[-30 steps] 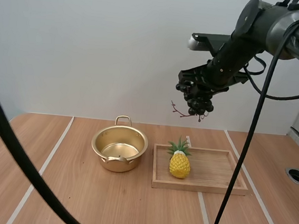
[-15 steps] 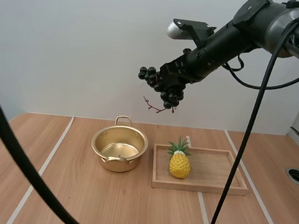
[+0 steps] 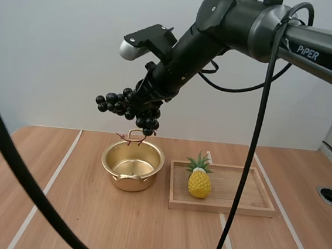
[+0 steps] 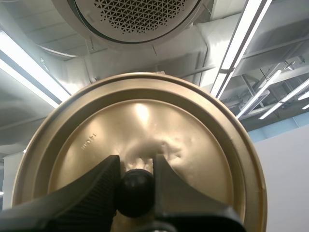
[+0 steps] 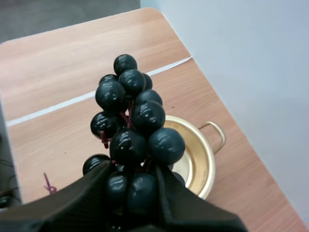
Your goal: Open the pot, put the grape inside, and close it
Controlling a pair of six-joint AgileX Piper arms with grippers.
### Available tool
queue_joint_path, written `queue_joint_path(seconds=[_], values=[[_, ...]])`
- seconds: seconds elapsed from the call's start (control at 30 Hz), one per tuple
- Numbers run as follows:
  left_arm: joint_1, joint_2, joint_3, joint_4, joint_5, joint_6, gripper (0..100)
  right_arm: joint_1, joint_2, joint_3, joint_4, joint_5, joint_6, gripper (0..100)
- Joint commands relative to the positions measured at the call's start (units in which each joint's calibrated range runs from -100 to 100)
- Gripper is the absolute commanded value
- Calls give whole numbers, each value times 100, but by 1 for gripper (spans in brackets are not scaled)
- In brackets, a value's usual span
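High view: right arm (image 3: 235,19) slants down toward pot (image 3: 109,156), right gripper (image 3: 144,106) clamping one grape bunch (image 3: 113,102) above it; one pineapple (image 3: 199,183) on one wooden tray (image 3: 239,193) beside pot. Left gripper (image 4: 135,170) pinches one lid (image 4: 145,121) by its knob.

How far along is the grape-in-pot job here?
Done: the pot stands open, its lid held up by the knob in the left gripper. In hand: the right gripper holds the grapes aloft, roughly over the pot. Left: lower them in, then put the lid back.

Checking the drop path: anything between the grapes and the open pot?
Nothing. In the high view the grapes hang in the right gripper above the pot, and the stretch between them is bare air.
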Motion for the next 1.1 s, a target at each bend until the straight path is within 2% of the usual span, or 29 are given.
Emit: queue_joint_path(seconds=[0.0, 0.2, 0.57, 1.07], values=[[3, -9, -40, 40, -62, -43, 0, 150, -55, 110, -636, -751, 351, 0], [3, -9, -40, 40, 325, -32, 0, 285, 329, 108, -1048, -796, 638, 0], [3, -9, -40, 3, 203, 34, 0, 285, 1333, 108, -1069, -796, 749, 0], [3, -9, -40, 3, 203, 34, 0, 285, 2231, 108, -1128, -1652, 749, 0]])
